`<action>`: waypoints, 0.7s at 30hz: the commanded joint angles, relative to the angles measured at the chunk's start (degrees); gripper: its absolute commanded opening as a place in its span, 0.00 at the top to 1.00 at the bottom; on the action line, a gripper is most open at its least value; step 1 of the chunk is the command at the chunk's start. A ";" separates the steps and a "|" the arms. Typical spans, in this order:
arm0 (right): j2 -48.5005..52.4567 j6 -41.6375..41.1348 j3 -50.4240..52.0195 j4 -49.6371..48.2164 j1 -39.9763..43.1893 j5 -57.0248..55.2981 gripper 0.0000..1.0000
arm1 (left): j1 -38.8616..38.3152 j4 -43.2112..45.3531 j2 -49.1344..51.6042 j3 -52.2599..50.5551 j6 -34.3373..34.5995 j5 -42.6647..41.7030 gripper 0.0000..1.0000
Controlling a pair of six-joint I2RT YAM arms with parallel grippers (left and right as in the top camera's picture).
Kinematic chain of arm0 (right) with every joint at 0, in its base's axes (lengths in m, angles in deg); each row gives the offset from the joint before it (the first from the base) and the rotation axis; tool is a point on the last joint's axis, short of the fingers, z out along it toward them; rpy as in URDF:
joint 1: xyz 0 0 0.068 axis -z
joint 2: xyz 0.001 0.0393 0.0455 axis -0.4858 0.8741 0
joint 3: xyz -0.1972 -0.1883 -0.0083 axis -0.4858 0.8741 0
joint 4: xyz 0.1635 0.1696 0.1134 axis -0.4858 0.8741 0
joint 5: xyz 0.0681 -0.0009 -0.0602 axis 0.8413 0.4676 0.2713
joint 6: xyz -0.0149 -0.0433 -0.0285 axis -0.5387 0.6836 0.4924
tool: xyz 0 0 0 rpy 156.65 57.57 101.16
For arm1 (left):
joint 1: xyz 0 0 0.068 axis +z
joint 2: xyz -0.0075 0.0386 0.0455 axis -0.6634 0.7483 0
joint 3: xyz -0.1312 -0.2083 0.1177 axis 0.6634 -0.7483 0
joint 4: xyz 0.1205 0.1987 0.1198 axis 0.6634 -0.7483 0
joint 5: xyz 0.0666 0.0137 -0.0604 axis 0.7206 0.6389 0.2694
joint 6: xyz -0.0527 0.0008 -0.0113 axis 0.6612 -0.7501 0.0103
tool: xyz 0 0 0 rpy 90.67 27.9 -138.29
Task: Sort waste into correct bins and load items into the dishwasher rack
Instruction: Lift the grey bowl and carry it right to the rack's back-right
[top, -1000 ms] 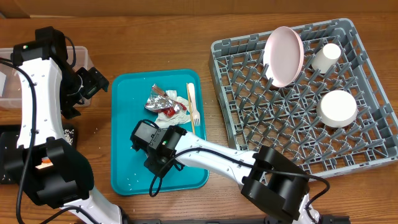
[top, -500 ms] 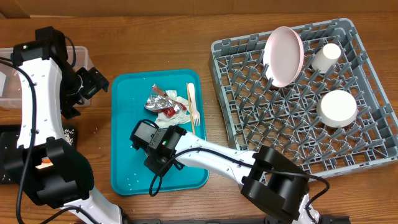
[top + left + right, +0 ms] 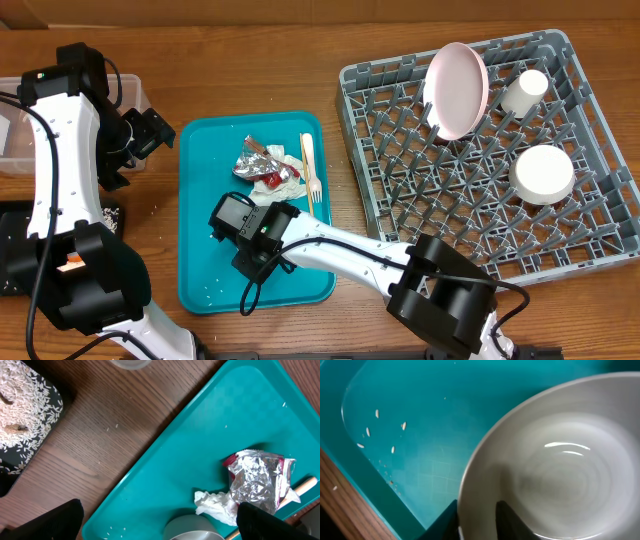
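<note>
My right gripper (image 3: pixel 240 228) is low over the teal tray (image 3: pixel 205 150) and closing on the rim of a small white bowl (image 3: pixel 560 470), with one finger (image 3: pixel 507 522) inside and one outside. In the overhead view the gripper hides most of that bowl. The crumpled silver-and-red wrapper (image 3: pixel 260 160), white tissue (image 3: pixel 292 172) and white fork (image 3: pixel 311 170) lie on the tray's far part. My left gripper (image 3: pixel 150 130) is open and empty above the tray's left edge. The grey rack (image 3: pixel 400 90) holds the pale plate (image 3: pixel 457 88), the cup (image 3: pixel 524 92) and another bowl (image 3: pixel 542 172).
The clear tub (image 3: pixel 132 88) stands at the far left behind the left arm. The black bin (image 3: pixel 25 415) with rice scraps lies left of the tray. A few rice grains (image 3: pixel 380 430) lie in the tray's near corner.
</note>
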 commanded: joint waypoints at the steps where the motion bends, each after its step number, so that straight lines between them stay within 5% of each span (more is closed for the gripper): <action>1: 1.01 -0.28 -1.01 -0.28 0.28 -0.44 0.82 | -0.02 -0.09 -0.55 1.20 -1.11 0.61 0.00; 6: 1.01 -0.33 -1.53 0.13 0.50 -0.48 0.96 | -0.02 -0.20 -0.55 1.20 -1.51 0.76 0.00; 21: -1.16 -3.56 -21.38 16.68 6.91 1.03 0.96 | -0.09 0.46 -0.55 1.20 -1.51 0.85 0.00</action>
